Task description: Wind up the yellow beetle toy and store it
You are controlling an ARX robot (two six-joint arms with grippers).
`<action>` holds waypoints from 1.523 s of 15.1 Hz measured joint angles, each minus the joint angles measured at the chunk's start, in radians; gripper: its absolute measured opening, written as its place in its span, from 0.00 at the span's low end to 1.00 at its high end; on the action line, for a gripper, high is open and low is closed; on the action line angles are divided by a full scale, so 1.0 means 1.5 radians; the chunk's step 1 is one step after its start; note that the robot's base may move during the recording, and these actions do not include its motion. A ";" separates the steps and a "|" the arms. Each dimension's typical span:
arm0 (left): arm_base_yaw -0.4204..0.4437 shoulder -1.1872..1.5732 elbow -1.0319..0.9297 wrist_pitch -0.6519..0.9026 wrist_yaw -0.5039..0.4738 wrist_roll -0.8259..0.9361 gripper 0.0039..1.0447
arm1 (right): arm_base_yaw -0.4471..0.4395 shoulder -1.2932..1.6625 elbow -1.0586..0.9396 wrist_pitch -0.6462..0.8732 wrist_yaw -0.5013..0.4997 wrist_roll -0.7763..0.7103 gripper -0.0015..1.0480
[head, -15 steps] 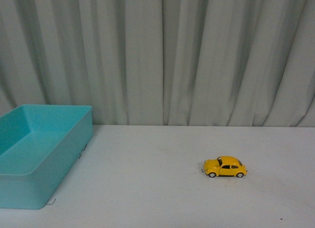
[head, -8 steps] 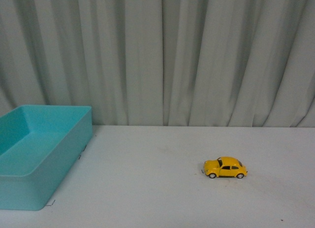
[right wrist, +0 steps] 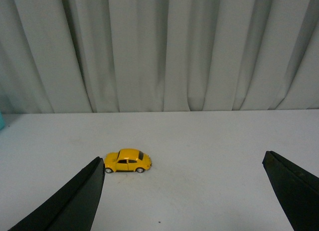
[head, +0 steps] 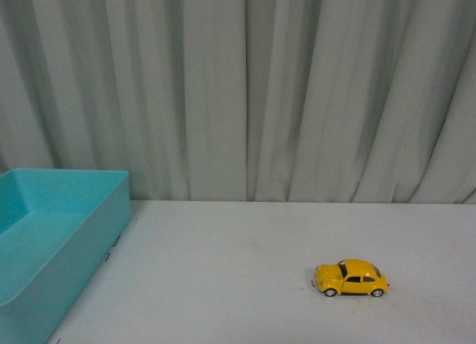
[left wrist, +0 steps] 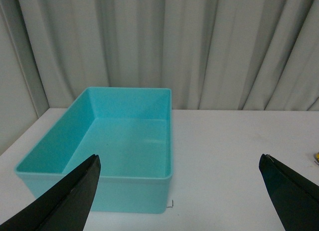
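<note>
You see the yellow beetle toy (head: 351, 278): bright yellow body, dark windows, silver wheels. Bin (head: 82, 247): plain turquoise inside and out, a shade lighter on the floor. Table (head: 223, 270): flat white with a few faint dark specks. Curtain (head: 238, 91): pale grey-white, vertical folds shading to darker grey. Left gripper (left wrist: 179, 158) and right gripper (right wrist: 183, 158): matte black fingers.

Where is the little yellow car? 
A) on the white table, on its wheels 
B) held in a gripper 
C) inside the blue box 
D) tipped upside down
A: the yellow beetle toy stands on its wheels on the white table, well apart from the teal box. The left gripper and the right gripper are both open and empty.
</note>
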State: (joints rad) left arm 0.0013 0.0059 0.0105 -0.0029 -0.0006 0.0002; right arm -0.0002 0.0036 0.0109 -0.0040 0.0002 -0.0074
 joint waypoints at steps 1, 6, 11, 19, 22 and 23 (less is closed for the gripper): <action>0.000 0.000 0.000 0.000 0.000 0.000 0.94 | 0.000 0.000 0.000 0.001 0.000 0.000 0.94; -0.001 0.000 0.000 0.001 0.000 0.000 0.94 | 0.000 0.000 0.000 0.001 0.000 0.000 0.94; -0.001 0.000 0.000 -0.001 0.000 0.000 0.94 | 0.000 0.000 0.000 0.000 0.000 0.000 0.94; -0.001 0.000 0.000 -0.001 0.000 0.000 0.94 | -0.168 0.202 0.002 0.206 -0.305 0.115 0.94; -0.001 0.000 0.000 -0.002 -0.001 0.000 0.94 | -0.273 0.644 0.080 0.609 -0.353 0.092 0.94; -0.001 0.000 0.000 -0.001 0.000 0.000 0.94 | -0.277 0.769 0.130 0.700 -0.333 0.065 0.94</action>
State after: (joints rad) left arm 0.0006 0.0059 0.0101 -0.0048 -0.0010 0.0002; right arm -0.4152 1.1572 0.2062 1.0458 -0.4992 0.0898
